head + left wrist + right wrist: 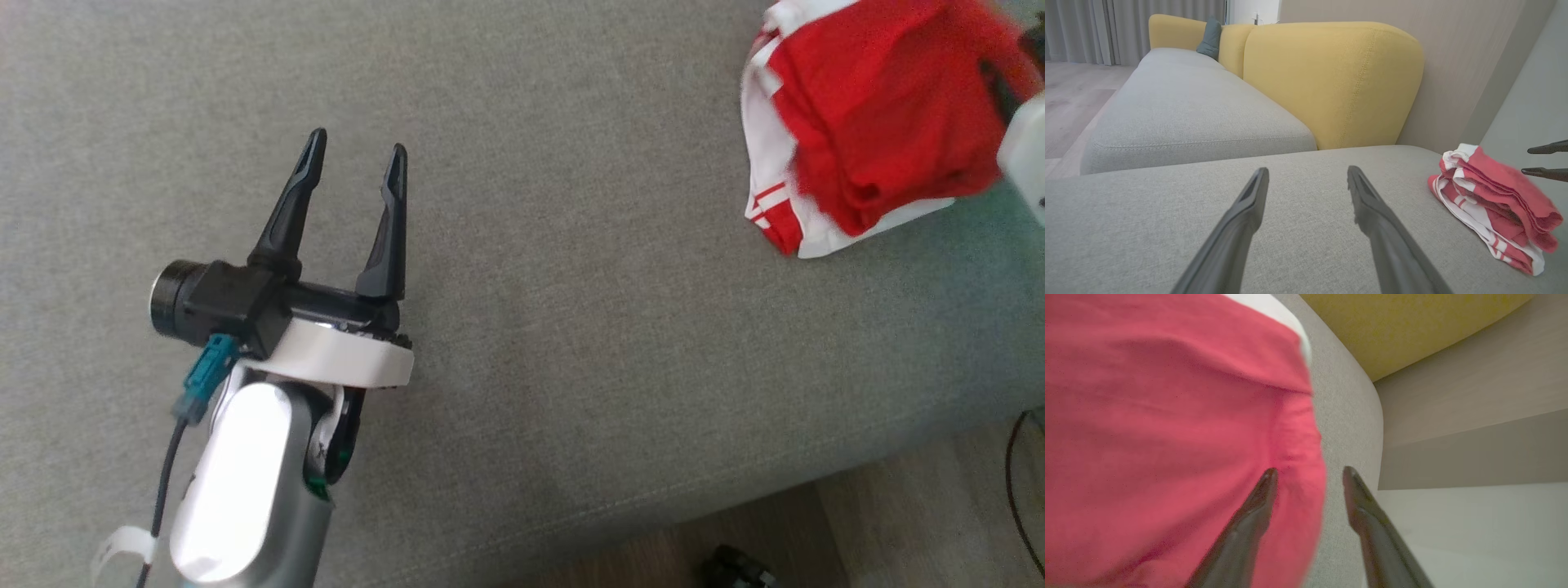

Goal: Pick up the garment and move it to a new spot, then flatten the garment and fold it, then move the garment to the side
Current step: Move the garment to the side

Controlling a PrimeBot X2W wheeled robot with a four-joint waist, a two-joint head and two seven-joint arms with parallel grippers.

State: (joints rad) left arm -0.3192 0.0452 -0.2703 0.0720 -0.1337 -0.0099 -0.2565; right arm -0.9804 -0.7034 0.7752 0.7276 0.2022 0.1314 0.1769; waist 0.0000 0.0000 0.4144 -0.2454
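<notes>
The garment [882, 122] is a folded red piece with white trim and stripes, lying at the far right of the grey sofa seat [571, 327]. In the left wrist view the garment [1490, 192] is a layered stack. My right gripper [1309, 471] stands open over its right edge, and the red garment [1167, 416] runs under the left finger. The two right gripper [1541, 161] tips also poke in just beyond the stack. My left gripper [357, 143] is open and holds nothing, well left of the garment over bare seat. The left gripper [1308, 169] points toward the backrest.
A yellow backrest cushion [1331, 81] rises behind the seat, with a teal pillow [1210, 36] farther along the sofa. A pale wall panel [1527, 102] stands right beside the garment. The seat's front edge drops to wooden floor [898, 523], where a dark object [735, 567] and a cable [1016, 474] lie.
</notes>
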